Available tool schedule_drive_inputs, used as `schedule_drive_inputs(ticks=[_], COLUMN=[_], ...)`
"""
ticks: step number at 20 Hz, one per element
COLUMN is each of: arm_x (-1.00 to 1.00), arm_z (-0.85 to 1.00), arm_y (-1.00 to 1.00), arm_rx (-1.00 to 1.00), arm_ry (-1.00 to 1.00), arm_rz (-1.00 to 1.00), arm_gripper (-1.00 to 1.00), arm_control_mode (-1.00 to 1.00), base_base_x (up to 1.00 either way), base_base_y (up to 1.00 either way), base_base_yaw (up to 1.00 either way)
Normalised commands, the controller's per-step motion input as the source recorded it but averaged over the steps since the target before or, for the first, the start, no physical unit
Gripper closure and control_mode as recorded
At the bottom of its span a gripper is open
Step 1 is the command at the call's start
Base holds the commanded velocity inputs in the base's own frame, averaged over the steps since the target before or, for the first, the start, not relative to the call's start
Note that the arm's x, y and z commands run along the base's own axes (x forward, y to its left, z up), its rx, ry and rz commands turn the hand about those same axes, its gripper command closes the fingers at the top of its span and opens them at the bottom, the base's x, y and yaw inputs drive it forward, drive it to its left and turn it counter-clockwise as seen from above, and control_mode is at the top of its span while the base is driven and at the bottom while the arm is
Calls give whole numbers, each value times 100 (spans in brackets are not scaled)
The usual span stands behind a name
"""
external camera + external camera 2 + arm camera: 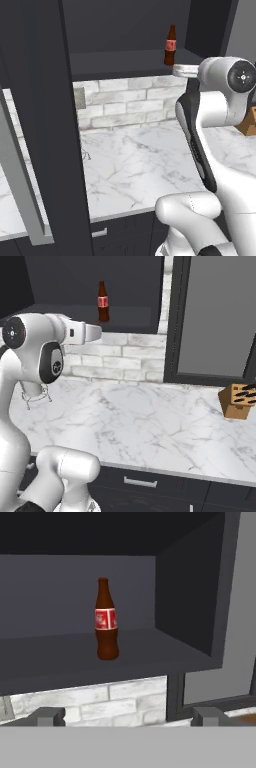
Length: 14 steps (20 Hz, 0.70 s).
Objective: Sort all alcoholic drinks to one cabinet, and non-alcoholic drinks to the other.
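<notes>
My claw (128, 716) hangs spread wide with nothing between its two dark tips, level with the front lip of the open dark charcoal wall cabinet (190, 607). The small dark brown glass bottle with a red label (106, 619) stands upright on the cabinet's plain dark shelf (60, 657), apart from my claw. White brick backsplash (125, 358) below; marble counter (150, 426) beneath that.

A white grey-veined marble table (150, 426) is backed by a pale brick wall (120, 358). A dark-framed window (212, 316) is set to the right, a wooden knife block (238, 401) near it. Dark drawer fronts with silver handles (140, 482) are seen below.
</notes>
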Motion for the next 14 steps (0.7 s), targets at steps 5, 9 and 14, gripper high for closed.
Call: schedule_drive_inputs(ticks=[5,9,14], arm_x=[-60,-55,-50], arm_z=[11,3,1], arm_y=[0,0,0], arm_rx=[4,2,0], arm_ry=[0,0,0], arm_rz=[3,4,5], arm_gripper=[-100,-100,-100], arm_control_mode=[-100,-100,-100], base_base_x=[0,0,0], base_base_y=[0,0,0], base_base_yaw=[0,0,0])
